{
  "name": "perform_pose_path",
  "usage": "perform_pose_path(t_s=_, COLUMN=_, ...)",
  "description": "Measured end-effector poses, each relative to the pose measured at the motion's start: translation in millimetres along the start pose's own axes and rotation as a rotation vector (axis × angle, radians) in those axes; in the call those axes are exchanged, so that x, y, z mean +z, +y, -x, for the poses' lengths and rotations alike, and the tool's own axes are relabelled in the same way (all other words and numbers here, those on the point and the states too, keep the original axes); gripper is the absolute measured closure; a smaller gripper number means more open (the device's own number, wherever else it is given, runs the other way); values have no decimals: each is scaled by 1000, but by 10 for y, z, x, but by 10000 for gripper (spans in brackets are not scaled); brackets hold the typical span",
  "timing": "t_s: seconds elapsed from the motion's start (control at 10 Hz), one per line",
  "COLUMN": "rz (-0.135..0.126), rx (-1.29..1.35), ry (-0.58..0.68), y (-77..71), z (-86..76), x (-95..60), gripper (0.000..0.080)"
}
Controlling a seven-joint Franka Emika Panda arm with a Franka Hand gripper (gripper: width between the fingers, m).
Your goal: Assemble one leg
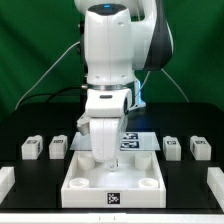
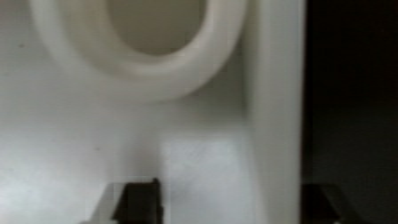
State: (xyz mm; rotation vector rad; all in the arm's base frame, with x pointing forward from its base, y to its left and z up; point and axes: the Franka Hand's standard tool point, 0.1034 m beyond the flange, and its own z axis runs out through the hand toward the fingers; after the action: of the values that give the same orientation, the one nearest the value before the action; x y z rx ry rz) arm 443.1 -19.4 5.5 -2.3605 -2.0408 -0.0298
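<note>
White leg (image 1: 58, 146): the exterior view's left of our gripper (image 1: 101, 153), near.
Jaws: we see them parted, empty.

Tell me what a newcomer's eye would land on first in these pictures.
The big white robot arm fills the middle of the exterior view, its gripper down at the square white tray at the front. Small tagged legs sit on the black table, two on either side of the tray. The wrist view shows the tray's white surface up close.
</note>
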Motion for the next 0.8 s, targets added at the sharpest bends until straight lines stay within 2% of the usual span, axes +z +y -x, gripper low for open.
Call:
perform_pose_path(t_s=0.1, rz=0, rx=0, ry=0, y=-1, z=0, x=1, gripper=627)
perform_pose_path(t_s=0.2, rz=0, rx=3, ry=0, y=-1, z=4, x=2, gripper=751)
perform_pose_path(t_s=0.8, rz=-1, rx=4, ry=0, y=-4, z=8, x=4, gripper=750)
